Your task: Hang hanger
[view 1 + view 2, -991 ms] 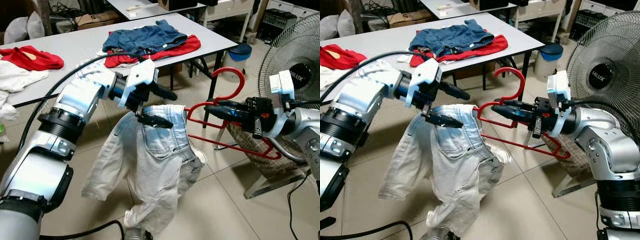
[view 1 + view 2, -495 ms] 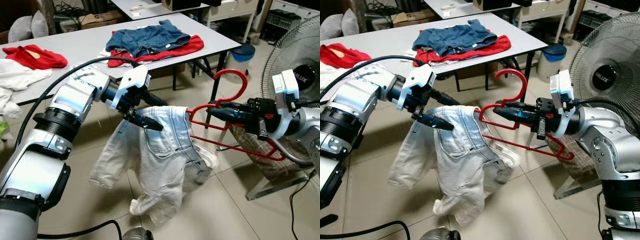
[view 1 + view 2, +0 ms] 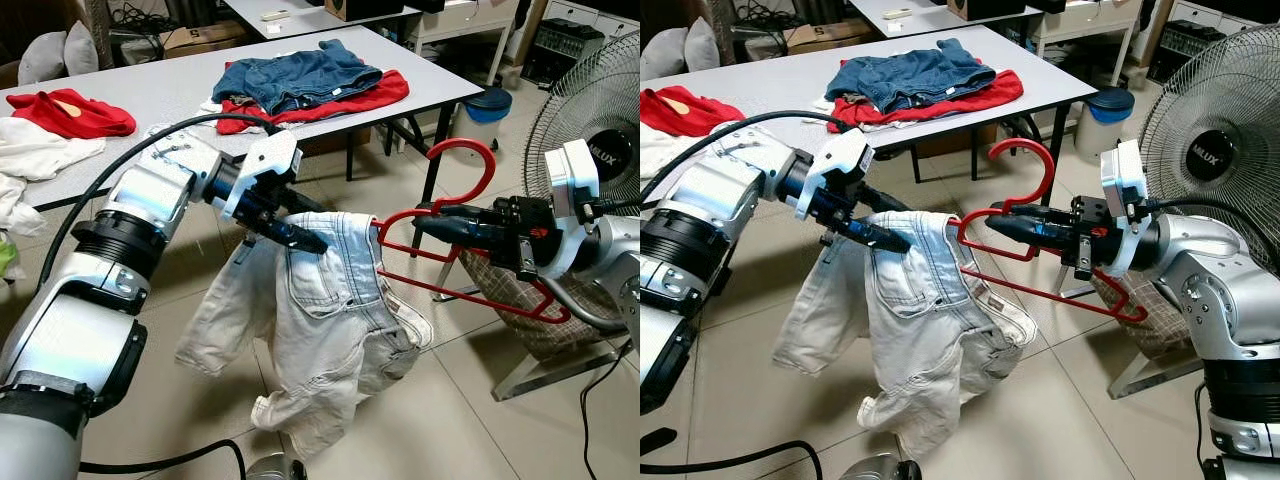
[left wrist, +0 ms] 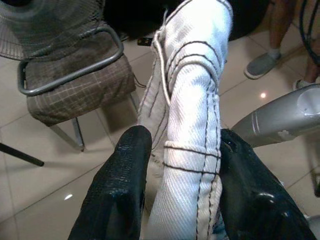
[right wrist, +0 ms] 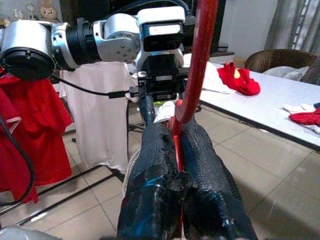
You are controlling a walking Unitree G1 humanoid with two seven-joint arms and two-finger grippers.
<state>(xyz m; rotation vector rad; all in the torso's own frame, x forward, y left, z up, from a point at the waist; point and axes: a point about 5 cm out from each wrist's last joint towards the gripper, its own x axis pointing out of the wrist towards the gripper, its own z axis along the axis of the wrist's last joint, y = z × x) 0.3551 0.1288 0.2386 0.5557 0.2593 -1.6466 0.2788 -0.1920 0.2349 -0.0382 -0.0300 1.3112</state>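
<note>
Here, from the left eye view, there is one red hanger [image 3: 455, 215] and one pair of pale jeans [image 3: 330, 310], both held up in the air over the tiled floor [image 3: 470, 400]: the right gripper [image 3: 425, 222] is clamped on the hanger just below its hook, and the left gripper [image 3: 300, 225] is open around the waistband of the jeans, whose legs hang down above the floor. The hanger's near end is tucked into the waistband. One grey table [image 3: 180, 85] stands behind, carrying a pile of blue and red clothes [image 3: 305, 80] near its right edge and a red garment [image 3: 70, 110] near its left edge. One fan [image 3: 590, 110] stands close behind the right arm, and a blue bin [image 3: 490, 105] sits past the table's right corner. In the right eye view the same layout appears. In the left wrist view, the two black fingers [image 4: 117, 195] stand open on either side of a thick fold of white denim, with a checked chair seat [image 4: 75, 82] and a person's shoe [image 4: 262, 65] on the tiles beyond. In the right wrist view, the fingers close tightly around the red hanger rod, and red and white shirts [image 5: 70, 120] hang on a rack behind the left arm.
</note>
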